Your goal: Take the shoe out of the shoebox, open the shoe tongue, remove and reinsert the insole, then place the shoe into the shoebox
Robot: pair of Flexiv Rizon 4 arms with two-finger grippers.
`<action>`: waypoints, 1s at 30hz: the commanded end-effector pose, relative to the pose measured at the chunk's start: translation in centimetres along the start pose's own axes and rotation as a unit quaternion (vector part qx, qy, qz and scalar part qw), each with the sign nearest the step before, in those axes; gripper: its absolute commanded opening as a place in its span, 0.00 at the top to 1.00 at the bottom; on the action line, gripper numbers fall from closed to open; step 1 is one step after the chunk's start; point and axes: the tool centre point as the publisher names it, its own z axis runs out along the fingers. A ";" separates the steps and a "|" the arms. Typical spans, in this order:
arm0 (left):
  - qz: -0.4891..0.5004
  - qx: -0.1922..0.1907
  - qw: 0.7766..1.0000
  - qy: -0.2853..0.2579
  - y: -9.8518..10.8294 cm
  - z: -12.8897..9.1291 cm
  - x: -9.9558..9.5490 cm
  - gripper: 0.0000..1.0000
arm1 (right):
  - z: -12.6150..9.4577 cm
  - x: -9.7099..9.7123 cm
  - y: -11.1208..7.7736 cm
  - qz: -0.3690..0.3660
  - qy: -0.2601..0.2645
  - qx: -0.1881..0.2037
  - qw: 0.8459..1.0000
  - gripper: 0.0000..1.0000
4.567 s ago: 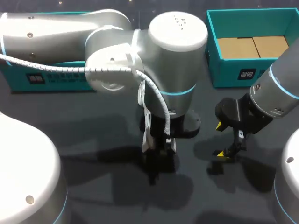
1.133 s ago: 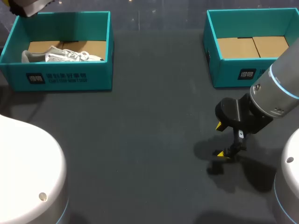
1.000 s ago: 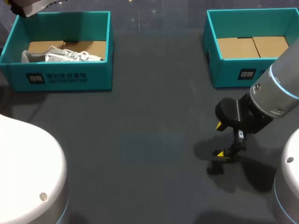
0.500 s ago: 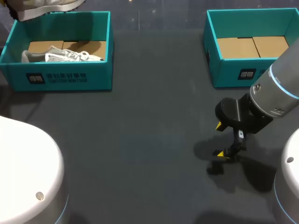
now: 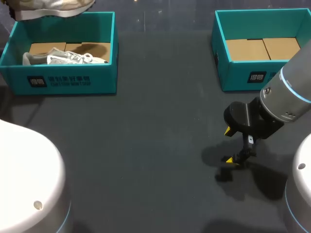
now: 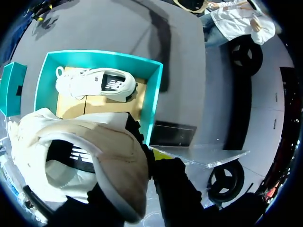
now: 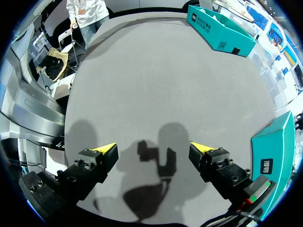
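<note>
A beige and white shoe (image 5: pixel 51 7) hangs above the back edge of the left teal shoebox (image 5: pixel 63 82). In the left wrist view this shoe (image 6: pixel 94 156) fills the space under my left gripper (image 6: pixel 150 158), which is shut on it; only one yellow tip shows beside the shoe. Below it the shoebox (image 6: pixel 154 104) holds a second white shoe (image 6: pixel 94 84), lying on its side on the cardboard floor (image 5: pixel 63 58). My right gripper (image 5: pixel 232 145) hangs open over the bare table at the right, with nothing between its fingers (image 7: pixel 158 151).
A second teal shoebox (image 5: pixel 243 73) with a cardboard floor stands at the back right, close behind my right arm. From the right wrist its near corner (image 7: pixel 279 156) shows beside the gripper. The dark grey table (image 5: pixel 146 145) spreads between the boxes.
The held shoe has slid rightward into the head view's top left corner, over the left box. My right arm has not moved.
</note>
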 end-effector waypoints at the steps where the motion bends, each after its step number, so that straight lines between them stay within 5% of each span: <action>1: 0.025 -0.027 0.999 -0.005 0.4 2.3 -0.1 1.00 | 0.0 0.2 -0.1 0.000 -0.002 0.001 1.000 0.00; 14: 0.074 -0.020 0.997 0.022 0.2 6.6 0.0 1.00 | 0.0 0.2 -0.1 0.000 -0.002 0.001 1.000 0.00; 30: 0.091 -0.010 0.995 0.032 0.1 7.2 -0.4 1.00 | 0.0 0.2 -0.1 0.000 -0.002 0.001 1.000 0.00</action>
